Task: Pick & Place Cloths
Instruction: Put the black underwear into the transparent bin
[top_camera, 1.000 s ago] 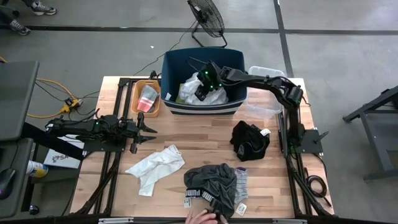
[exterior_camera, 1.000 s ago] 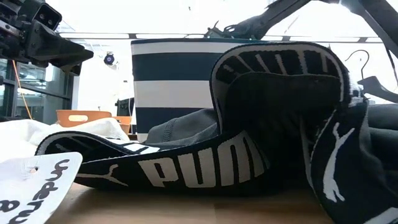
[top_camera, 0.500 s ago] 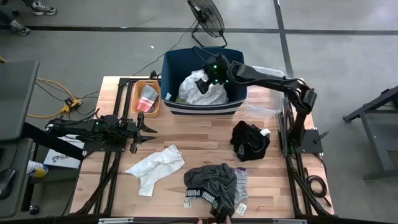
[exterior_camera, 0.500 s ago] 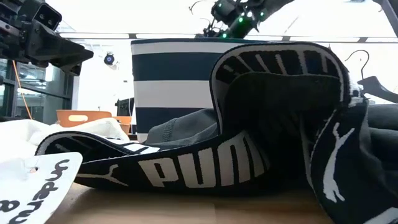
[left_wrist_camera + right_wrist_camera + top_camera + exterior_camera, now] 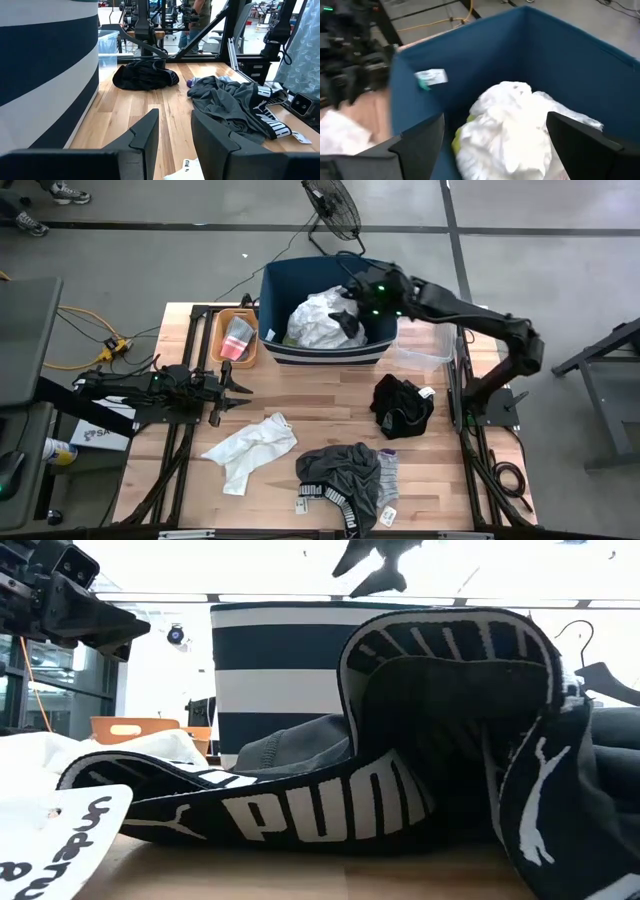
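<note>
- Navy bin point(image 5: 275, 290): stands at the far edge of the wooden table point(image 5: 320, 415) and serves as the landmark for every entry below; its outer wall is banded navy and white in the low view.
- White garment point(image 5: 322, 320): lies bunched inside the navy bin, a yellow-green edge showing beneath it in the right wrist view; nothing touches it.
- Right gripper point(image 5: 350, 313): hangs above the bin's interior, over the white garment, fingers point(image 5: 420, 145) spread wide with nothing between them.
- Left gripper point(image 5: 240, 387): waits low over the table, well to the left of the bin and nearer the front; its fingers point(image 5: 145, 132) stand a narrow gap apart and hold nothing.
- Orange tray point(image 5: 236, 337): just beside the bin's left wall, with a pinkish item inside.
- Clear plastic container point(image 5: 425, 345): just beside the bin's right wall.
- Black garment point(image 5: 402, 406): crumpled on the table in front of the bin's right corner, apart from it.
- White cloth point(image 5: 250, 448): spread on the table in front of the bin, to its left and near the left gripper.
- Dark grey shorts point(image 5: 340, 472): heaped at the table's front edge, well apart from the bin; the lettered waistband point(image 5: 300, 810) fills the low view.
- Grey-pink socks point(image 5: 388, 475): touching the right side of the shorts.
</note>
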